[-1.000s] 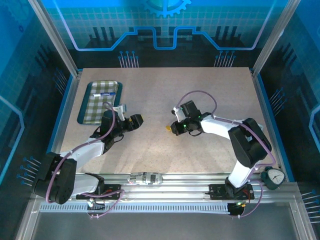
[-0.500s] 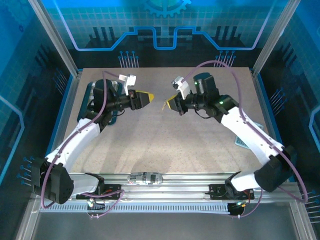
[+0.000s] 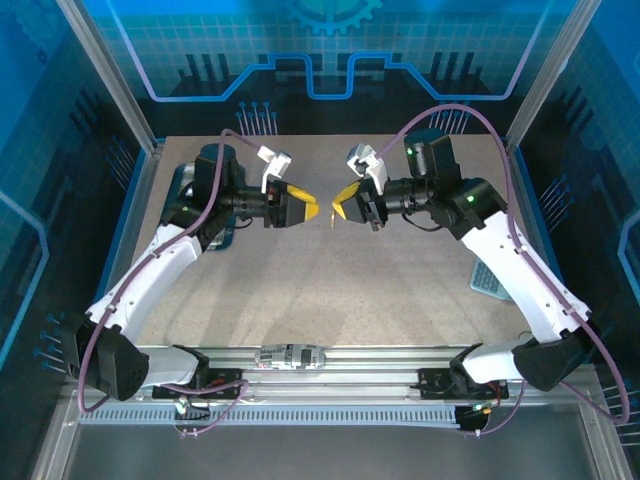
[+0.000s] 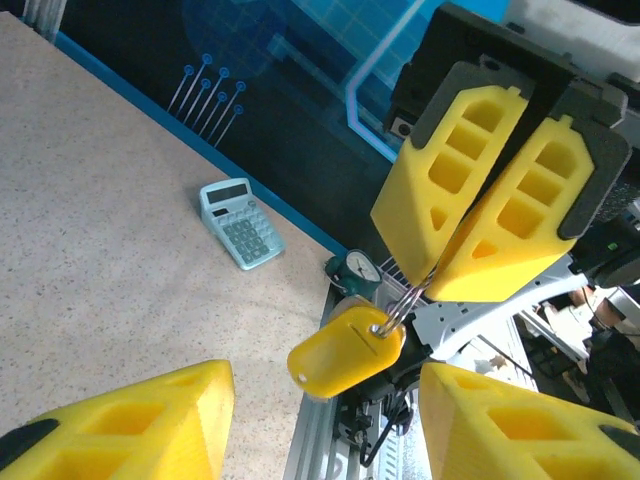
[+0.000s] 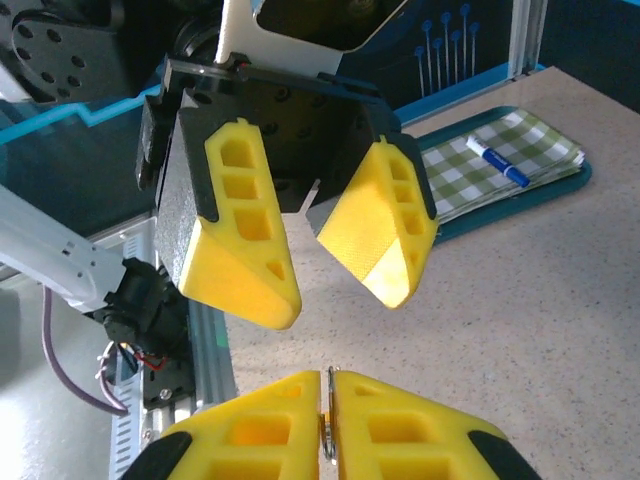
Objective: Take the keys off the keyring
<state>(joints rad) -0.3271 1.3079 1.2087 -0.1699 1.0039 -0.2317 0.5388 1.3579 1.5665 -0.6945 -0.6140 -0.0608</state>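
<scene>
**Operator:** Checking overhead first: status?
**Technician:** Left fingers (image 3: 305, 210) spread, empty. Right fingers (image 3: 345, 207) face them, both raised above the surface (image 3: 330, 290).
**Operator:** Left wrist?
**Technician:** Right fingers pinch a wire loop (image 4: 405, 305); the keyring (image 4: 345, 352) hangs beneath it.
**Operator:** Right wrist?
**Technician:** Loop clamped tight. Tray (image 5: 500, 212) holds a checked cloth (image 5: 540, 145) and a marker (image 5: 495, 160). Separation judged pending.
</scene>
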